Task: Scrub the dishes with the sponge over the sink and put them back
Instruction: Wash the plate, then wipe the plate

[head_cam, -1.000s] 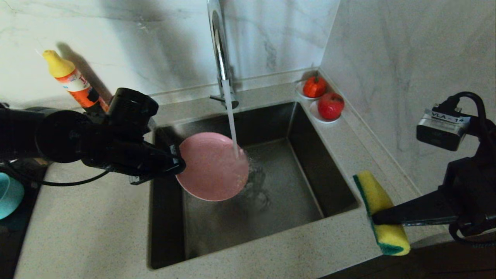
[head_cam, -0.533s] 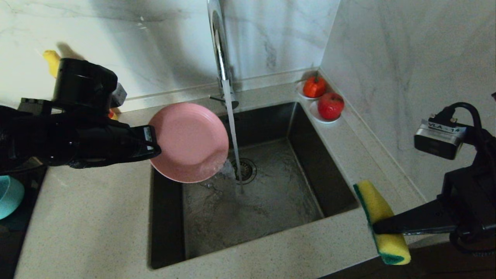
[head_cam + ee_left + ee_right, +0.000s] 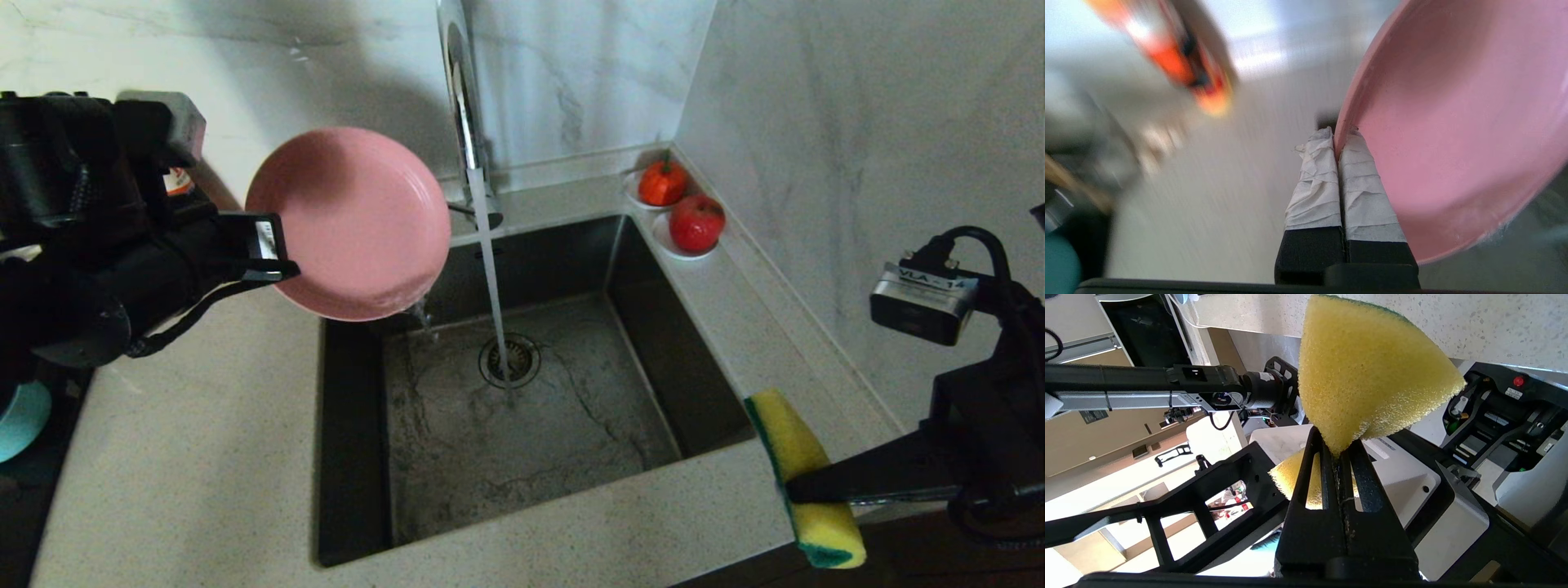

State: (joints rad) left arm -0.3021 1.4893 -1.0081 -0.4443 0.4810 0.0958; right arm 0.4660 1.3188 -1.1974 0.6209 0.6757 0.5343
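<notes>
Since the earlier frames the pink plate (image 3: 349,222) has been lifted out of the water stream and carried toward the upper left of the head view, so that it is now held above the back left corner of the sink (image 3: 522,425), partly over the counter (image 3: 188,457). Drips are seen falling from its lower edge. The drain strainer (image 3: 509,360), hidden behind the plate a second ago, is now exposed, and water from the tap (image 3: 465,106) is seen running straight onto it.

The left gripper (image 3: 273,249) is clenched on the plate's left rim. In the left wrist view the two tape-wrapped fingers (image 3: 1312,183) are shown pressed together on the rim, a detail not given by the head view; an orange bottle (image 3: 1188,65) is also shown there, blurred, while in the head view it is almost wholly hidden behind the left arm.

The right gripper (image 3: 796,488) is held at the lower right of the head view, beyond the front right corner of the sink, and is closed on the sponge (image 3: 804,478), which is pinched across its middle. In the right wrist view the yellow foam (image 3: 1367,375) is shown bulging out of the squeezed jaws; the green layer is seen clearly only in the head view.

A teal bowl (image 3: 20,420) is cut off by the left edge of the head view. Two red fruits on saucers (image 3: 682,212) are set on the back right ledge.
</notes>
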